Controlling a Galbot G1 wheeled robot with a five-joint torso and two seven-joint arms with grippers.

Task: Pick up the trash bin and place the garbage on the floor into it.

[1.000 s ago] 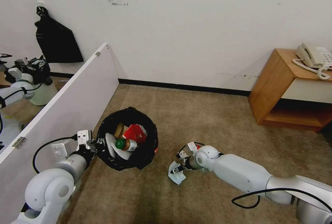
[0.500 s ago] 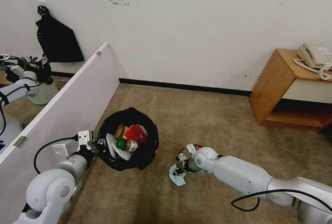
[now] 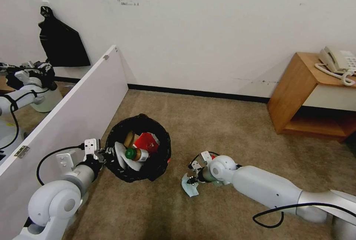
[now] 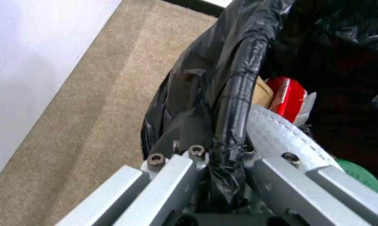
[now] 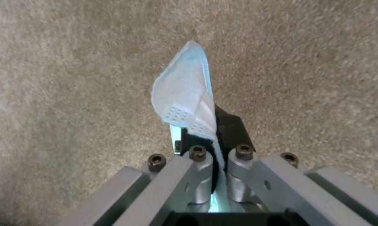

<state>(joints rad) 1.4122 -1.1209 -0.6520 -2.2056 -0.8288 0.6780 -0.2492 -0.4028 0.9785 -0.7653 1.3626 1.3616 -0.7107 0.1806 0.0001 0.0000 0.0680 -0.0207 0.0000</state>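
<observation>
Now our right gripper [image 3: 191, 180] pinches the face mask [image 5: 184, 100]: light, limp; left gripper [image 3: 105, 155] clamps the trash bin [image 3: 139, 147] rim.

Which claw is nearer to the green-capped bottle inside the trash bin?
Left. The left claw is shut on the trash bin rim, right beside the green-capped bottle. The right claw is outside the bin, over the carpet, shut on the light-blue face mask.

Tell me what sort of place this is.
Probably a hotel-style room or office: beige carpet with a black baseboard, a wooden side table carrying a corded desk phone, and plain white walls.
</observation>
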